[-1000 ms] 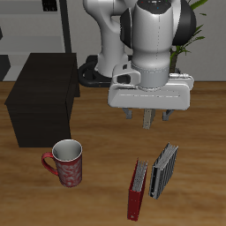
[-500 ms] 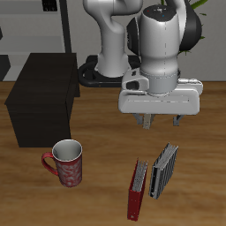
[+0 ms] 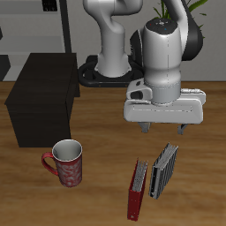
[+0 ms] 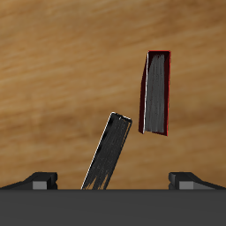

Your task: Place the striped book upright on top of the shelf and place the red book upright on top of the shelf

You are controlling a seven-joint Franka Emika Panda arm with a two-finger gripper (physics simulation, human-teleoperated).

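Observation:
The striped book (image 3: 164, 169) and the red book (image 3: 136, 189) stand on edge side by side on the wooden table near its front edge. Both also show in the wrist view, the striped book (image 4: 108, 152) and the red book (image 4: 155, 93) seen from above. My gripper (image 3: 163, 129) hovers above the striped book, open wide and empty. Its fingertips (image 4: 41, 179) show in the wrist view on either side of the striped book's end. The black shelf (image 3: 40, 95) stands farther back at the table's other side, its flat top bare.
A red patterned mug (image 3: 67, 163) stands on the table in front of the shelf. A tall grey rack (image 3: 35, 26) and a potted plant (image 3: 181, 18) are behind the table.
The gripper has moved sideways away from the shelf to a spot over the striped book and sunk a little. Its fingers have stayed wide apart.

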